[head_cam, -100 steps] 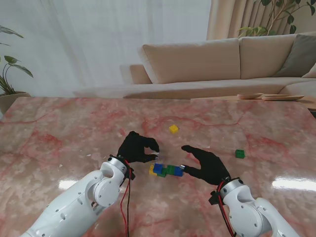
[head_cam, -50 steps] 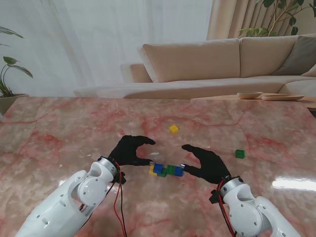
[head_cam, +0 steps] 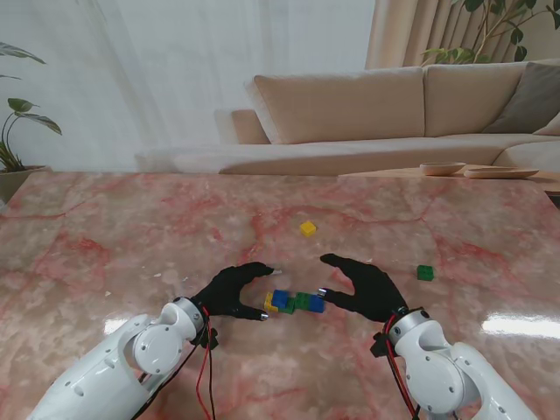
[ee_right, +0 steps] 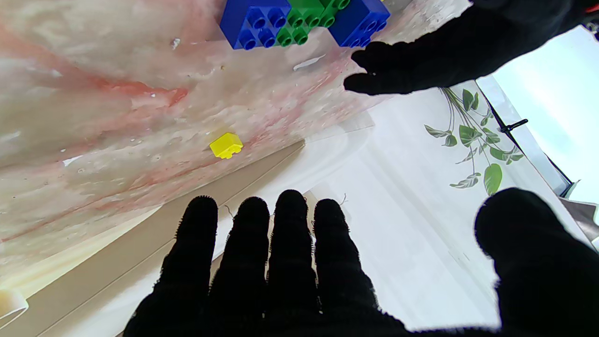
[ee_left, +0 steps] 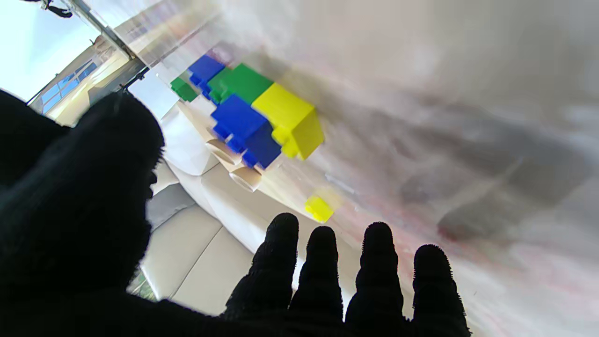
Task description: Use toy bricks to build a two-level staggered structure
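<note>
Left hand: five fingers, covered in black fuzzy fabric glove. Right hand: same black glove; small shiny metallic spot at thumb tip. Left arm: glossy white rounded shell, round joint cap, small dark screw holes along forearm. Red and black cables hang from left wrist. Right arm: same white shell, silver ring at wrist, red cable beside it.

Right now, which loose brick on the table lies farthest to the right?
The single green brick, alone on the right, away from both the cluster and the loose yellow brick.
</note>
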### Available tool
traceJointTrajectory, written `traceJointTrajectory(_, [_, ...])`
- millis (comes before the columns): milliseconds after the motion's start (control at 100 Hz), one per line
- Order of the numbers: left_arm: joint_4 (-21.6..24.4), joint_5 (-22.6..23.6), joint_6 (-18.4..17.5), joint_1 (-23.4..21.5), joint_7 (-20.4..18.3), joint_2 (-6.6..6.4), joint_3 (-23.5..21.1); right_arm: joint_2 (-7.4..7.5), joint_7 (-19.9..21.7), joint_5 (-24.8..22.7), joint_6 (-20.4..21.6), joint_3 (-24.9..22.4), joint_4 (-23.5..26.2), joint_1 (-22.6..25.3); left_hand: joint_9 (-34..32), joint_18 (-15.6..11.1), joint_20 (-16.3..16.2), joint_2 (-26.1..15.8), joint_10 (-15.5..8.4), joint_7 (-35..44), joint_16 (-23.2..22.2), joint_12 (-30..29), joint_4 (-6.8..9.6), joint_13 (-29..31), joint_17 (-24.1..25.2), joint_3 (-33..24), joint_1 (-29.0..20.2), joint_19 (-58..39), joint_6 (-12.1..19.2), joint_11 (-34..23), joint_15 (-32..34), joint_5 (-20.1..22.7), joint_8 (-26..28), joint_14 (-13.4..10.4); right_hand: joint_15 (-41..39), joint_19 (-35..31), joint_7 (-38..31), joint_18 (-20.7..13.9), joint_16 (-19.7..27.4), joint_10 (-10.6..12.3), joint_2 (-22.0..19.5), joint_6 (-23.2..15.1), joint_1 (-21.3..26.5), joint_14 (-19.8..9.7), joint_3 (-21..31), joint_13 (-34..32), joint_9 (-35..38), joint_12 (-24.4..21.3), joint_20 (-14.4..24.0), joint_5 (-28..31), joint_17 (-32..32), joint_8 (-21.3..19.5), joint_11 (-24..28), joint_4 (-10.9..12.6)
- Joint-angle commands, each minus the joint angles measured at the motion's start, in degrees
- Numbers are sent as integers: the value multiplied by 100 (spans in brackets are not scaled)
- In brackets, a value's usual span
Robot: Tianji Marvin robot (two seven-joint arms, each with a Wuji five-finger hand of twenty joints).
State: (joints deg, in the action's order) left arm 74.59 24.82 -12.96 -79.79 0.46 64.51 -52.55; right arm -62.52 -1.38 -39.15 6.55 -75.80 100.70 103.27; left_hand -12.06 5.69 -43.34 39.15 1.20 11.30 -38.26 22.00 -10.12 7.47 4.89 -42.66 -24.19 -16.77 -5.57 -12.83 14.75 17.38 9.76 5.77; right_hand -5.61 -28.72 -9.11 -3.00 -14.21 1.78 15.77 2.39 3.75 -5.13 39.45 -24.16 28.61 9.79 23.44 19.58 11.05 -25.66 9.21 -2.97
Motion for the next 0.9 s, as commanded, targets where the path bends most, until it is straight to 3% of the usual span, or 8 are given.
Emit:
traceJointTrajectory(0, [-227,6,10,54,55,51,92,0,100,10,-31,18,-24,-2,244,-204,-187,10,28,-79,60,48,116,-292,75,109,264,272,-89,172,-93,-297,-53,-44,3,-27,21,-86,34,96,38,-132,111,-12,57,74,-69,73,1,26,-31,20,23,66])
traceJointTrajectory(250, [-719,-37,-19,374,228,147,490,-6,90,35,-41,45,-45,-38,240,-230,-425,99,24,148,22,202,92,-270,71,-168,138,278,22,195,-38,-317,90,-32,3,-28,21,-84,34,98,43,-129,116,-8,60,78,-63,74,3,31,-33,16,28,66])
traceJointTrajectory(390, [-1007,-59,-57,555,373,223,701,-7,95,62,-52,48,-64,-45,213,-238,-461,150,19,242,13,208,98,-260,63,-283,28,299,246,175,-15,-312,134,-36,5,-29,24,-82,35,95,43,-129,116,-13,63,87,-66,74,4,29,-37,15,27,66])
traceJointTrajectory(620, [-1392,190,-212,791,741,309,1031,-5,106,59,-45,31,-69,-38,296,-262,-493,260,-31,869,8,171,63,-384,39,-456,-30,391,1070,370,8,-497,534,-65,3,-30,25,-83,36,98,45,-126,114,-13,66,85,-64,74,5,29,-33,14,29,64])
traceJointTrajectory(890, [-1579,764,-68,842,1519,400,1305,-4,115,81,-35,37,-96,-56,283,-284,-447,324,-39,1884,-13,333,51,-401,28,-592,-25,429,1077,321,-9,-475,1426,-74,2,-30,27,-81,36,99,52,-127,114,-15,72,85,-70,73,6,29,-32,13,27,63])
